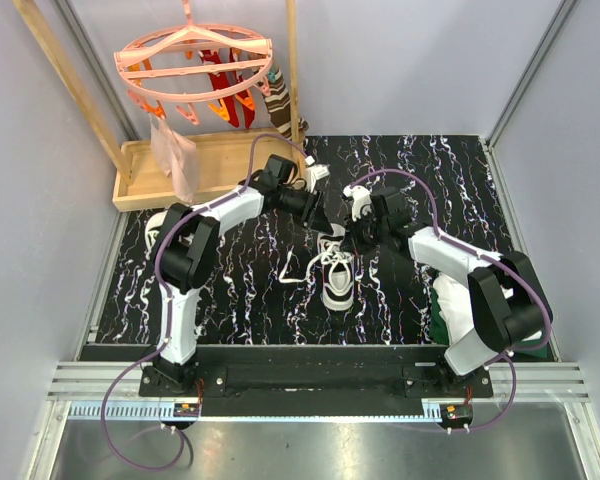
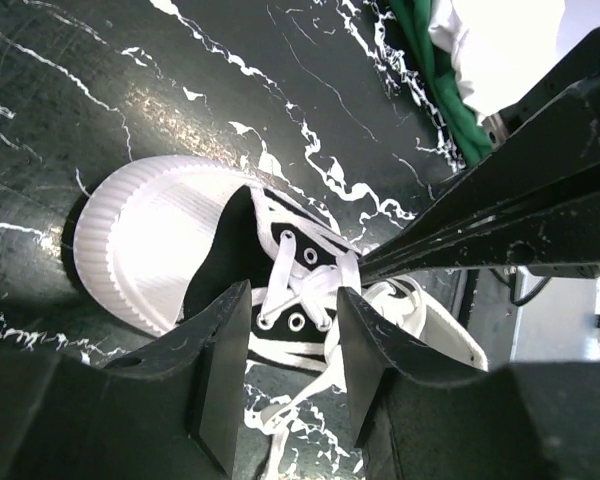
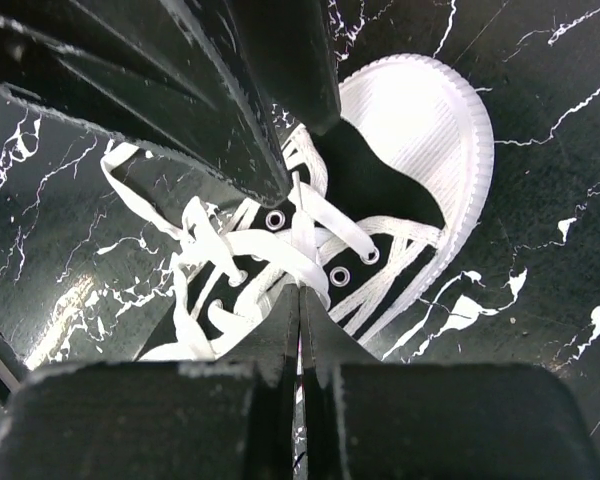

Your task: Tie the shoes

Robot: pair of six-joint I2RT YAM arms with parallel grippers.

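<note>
The left gripper point(image 2: 295, 360) stands with its two black fingers point(image 2: 220, 370) partly apart, straddling the crossed white lace point(image 2: 305, 300) over the eyelets of the small black canvas sneaker with white ribbed rubber toe cap and white sole point(image 2: 140, 250); nothing is clamped between them, and whether the pads touch the lace cannot be told; the right gripper point(image 3: 300, 310), coming in from the opposite side, has its jaws pressed together, with a strand of the white lace point(image 3: 305, 235) running straight into the seam between them, so it appears pinched there; in the overhead view the two grippers point(image 1: 318, 212) point(image 1: 360, 228) meet nose to nose just above the sneaker point(image 1: 338, 280), which lies on the black table top with white marbled veins point(image 1: 240, 290), midway between the arms, toe pointing away from their bases; loose lace ends trail off to the shoe's left point(image 1: 292, 272); each gripper's body blocks much of the other wrist camera's sight of the shoe's tongue; a folded white-and-green cloth point(image 1: 448, 300) lies under the right arm; at the far left stand a shallow wooden tray point(image 1: 140, 185) and a pink plastic clip hanger point(image 1: 195, 60).
</note>
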